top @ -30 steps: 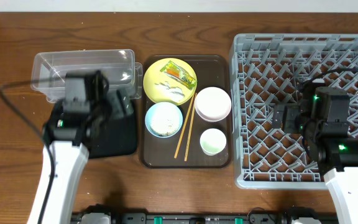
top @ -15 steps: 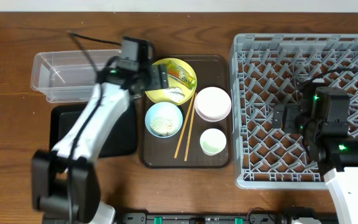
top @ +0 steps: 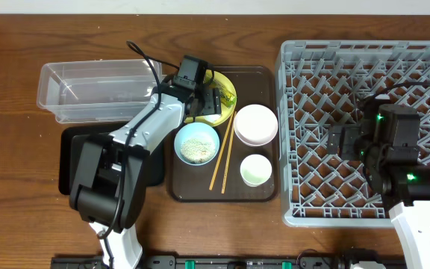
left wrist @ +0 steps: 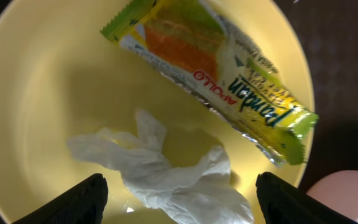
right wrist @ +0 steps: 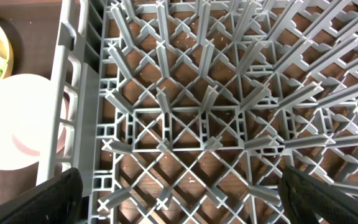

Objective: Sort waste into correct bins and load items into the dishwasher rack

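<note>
Count, overhead view, on the worktop:
- 1 dishwasher rack, right side, nothing loaded in it.
- 1 brown tray, centre.
- 2 bins on the left: 1 clear tub, and 1 black tray just in front of it, partly under the left arm.

On the brown tray:
- 1 yellow plate, rear left.
- 1 blue bowl holding the rice scraps.
- 1 white bowl.
- 1 small cup.
- 2 chopsticks, lying side by side between the blue bowl and the white bowl and cup.

Waste on the plate:
- 1 snack wrapper along the far rim.
- 1 crumpled tissue, nearer the camera, separate from the wrapper.

Left claw: over the plate, spread wide, with one fingertip at each lower corner of the wrist view and the tissue between them. It grips nothing. Contact with the plate: cannot tell.

Right claw: above the rack's left part, also spread wide, nothing between the fingers. The white bowl shows just past the rack wall.
</note>
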Controlling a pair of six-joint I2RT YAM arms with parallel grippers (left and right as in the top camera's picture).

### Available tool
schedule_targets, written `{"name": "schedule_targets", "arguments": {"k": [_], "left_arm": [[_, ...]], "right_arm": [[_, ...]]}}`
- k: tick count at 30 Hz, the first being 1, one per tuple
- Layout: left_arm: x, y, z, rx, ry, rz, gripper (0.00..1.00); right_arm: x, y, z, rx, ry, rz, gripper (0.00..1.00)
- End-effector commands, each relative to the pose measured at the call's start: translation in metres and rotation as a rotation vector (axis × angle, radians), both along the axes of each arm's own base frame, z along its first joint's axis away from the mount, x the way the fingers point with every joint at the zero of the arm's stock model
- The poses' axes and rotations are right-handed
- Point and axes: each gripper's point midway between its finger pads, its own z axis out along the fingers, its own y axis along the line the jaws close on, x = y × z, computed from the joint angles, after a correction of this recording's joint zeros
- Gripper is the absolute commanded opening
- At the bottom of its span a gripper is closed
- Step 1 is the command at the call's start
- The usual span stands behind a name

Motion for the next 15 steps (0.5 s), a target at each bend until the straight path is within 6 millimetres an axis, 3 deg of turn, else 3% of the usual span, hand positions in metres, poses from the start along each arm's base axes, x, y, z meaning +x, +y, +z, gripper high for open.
{"name": "schedule_targets", "arguments": {"k": [1, 8, 15], "left_arm": [[0.004, 0.001, -0.005, 0.003, 0.01, 0.016, 0.79], [-0.001, 0.002, -0.026, 0.019, 0.056, 0.014, 0.61], [0.004, 0.005, -0.019, 0.015, 0.032, 0.023, 0.23]], "right_arm": [[0.004, 0.003, 0.013, 0.009, -0.033, 0.005, 0.99], [0.004, 0.003, 0.013, 0.008, -0.034, 0.005, 0.99], [0.004, 0.003, 0.013, 0.008, -0.034, 0.005, 0.99]]}}
